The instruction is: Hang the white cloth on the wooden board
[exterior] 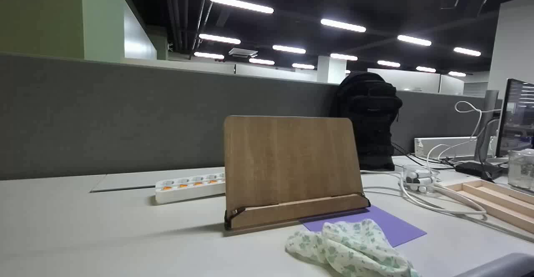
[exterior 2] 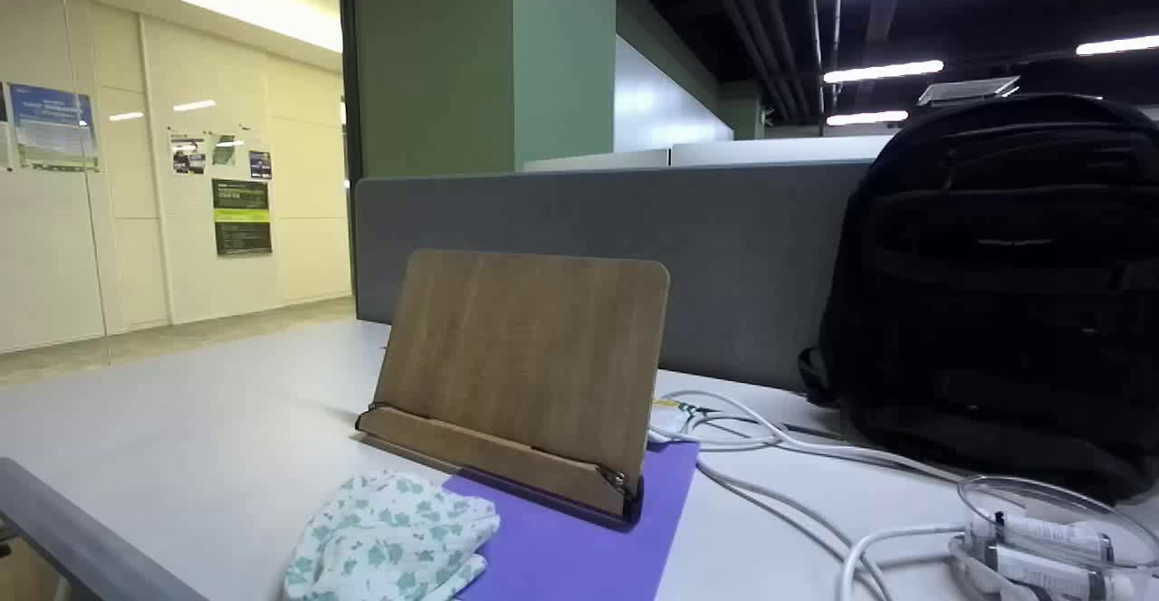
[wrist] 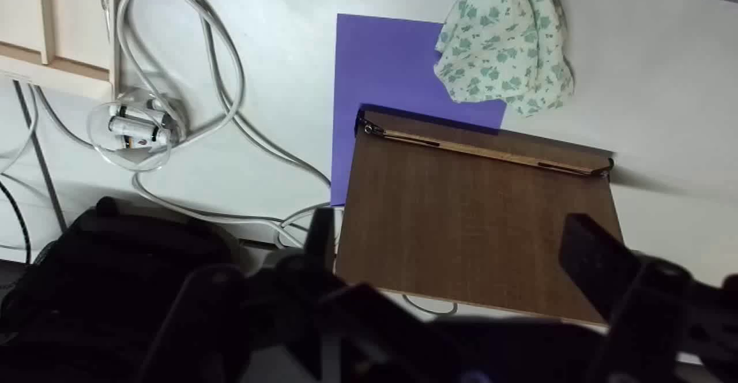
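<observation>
The white cloth with a green leaf print (exterior: 350, 248) lies crumpled on the table in front of the wooden board (exterior: 292, 160). Both also show in an exterior view, the cloth (exterior 2: 389, 538) and the board (exterior 2: 525, 348). The board leans back on its stand, with a ledge along its lower edge. In the wrist view the cloth (wrist: 504, 42) is at the top, partly over a purple sheet, and the board (wrist: 473, 204) is below it. My gripper (wrist: 450, 221) is open and empty, its fingers spread wide above the board, apart from the cloth. Only the first exterior view shows the gripper.
The purple sheet (exterior: 388, 225) lies partly under the board and cloth. A black backpack (exterior: 367, 122) stands behind, before a grey partition (exterior: 125, 118). A power strip (exterior: 190, 187), white cables (wrist: 230, 83), a clear cup of small bottles (wrist: 138, 126) and a wooden tray (wrist: 63, 74) are around.
</observation>
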